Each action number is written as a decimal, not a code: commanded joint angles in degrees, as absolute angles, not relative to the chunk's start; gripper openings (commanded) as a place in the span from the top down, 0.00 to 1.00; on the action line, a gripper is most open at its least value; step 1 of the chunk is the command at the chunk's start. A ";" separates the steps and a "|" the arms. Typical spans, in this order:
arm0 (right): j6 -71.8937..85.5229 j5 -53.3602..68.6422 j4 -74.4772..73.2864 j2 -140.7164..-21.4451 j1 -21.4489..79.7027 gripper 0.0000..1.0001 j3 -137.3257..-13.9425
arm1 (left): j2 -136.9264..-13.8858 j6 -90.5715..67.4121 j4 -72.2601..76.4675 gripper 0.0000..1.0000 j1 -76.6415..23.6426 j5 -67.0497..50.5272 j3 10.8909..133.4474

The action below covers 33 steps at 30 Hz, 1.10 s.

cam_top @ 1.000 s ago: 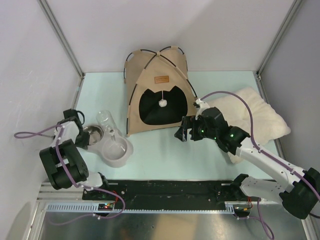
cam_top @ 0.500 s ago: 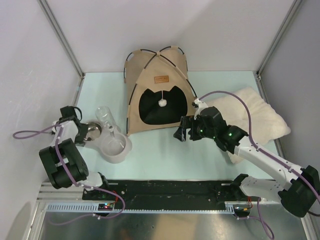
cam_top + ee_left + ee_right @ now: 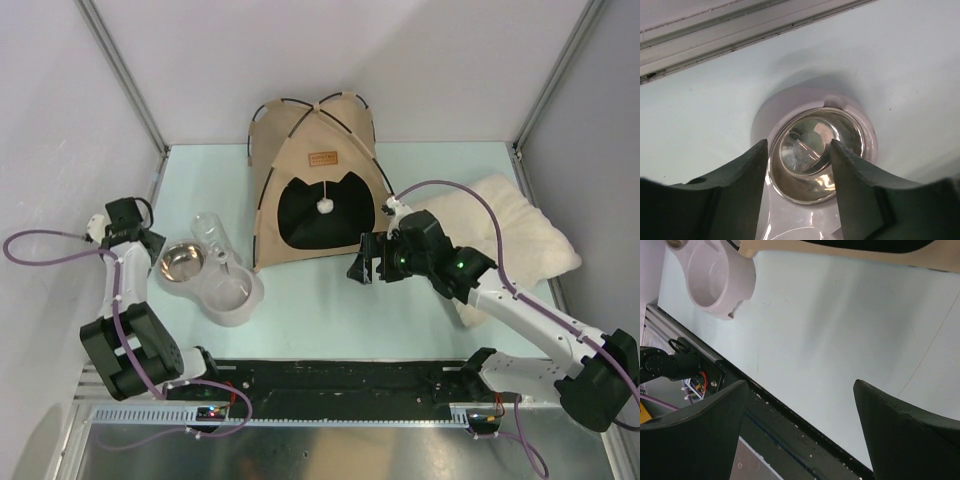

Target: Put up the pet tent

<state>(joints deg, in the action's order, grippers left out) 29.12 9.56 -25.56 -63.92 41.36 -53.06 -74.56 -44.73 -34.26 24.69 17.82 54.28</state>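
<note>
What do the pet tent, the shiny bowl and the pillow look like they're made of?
Pet tent: matte tan fabric, woven-looking, with black lining inside the doorway. Bowl: probably polished steel, given its mirror reflections, in a pale plastic-looking holder. Pillow: cream plush, fuzzy surface.

Top camera looks down on the table (image 3: 330, 300); both wrist cameras share the bowl (image 3: 215, 290).

I hold the left arm (image 3: 118, 300) folded upright near its base, wrist bent outward to the left, left gripper (image 3: 128, 235) facing down with jaws parted. The right arm (image 3: 520, 308) stretches forward and leftward, right gripper (image 3: 362, 262) well above the table, jaws spread wide.
</note>
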 commanded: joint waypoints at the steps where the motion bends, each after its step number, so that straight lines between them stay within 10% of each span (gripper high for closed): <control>1: 30.70 10.83 -29.05 -64.42 41.15 0.09 -56.89 | -76.31 -41.87 -32.76 0.46 22.96 19.16 56.24; 33: 33.97 3.96 -33.58 -63.35 44.55 0.11 -58.62 | -87.10 -41.53 -26.56 0.81 22.34 18.03 52.31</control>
<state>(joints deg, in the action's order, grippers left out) 33.45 4.95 -34.11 -64.16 44.21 -56.27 -86.30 -41.95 -27.40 22.50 18.06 53.19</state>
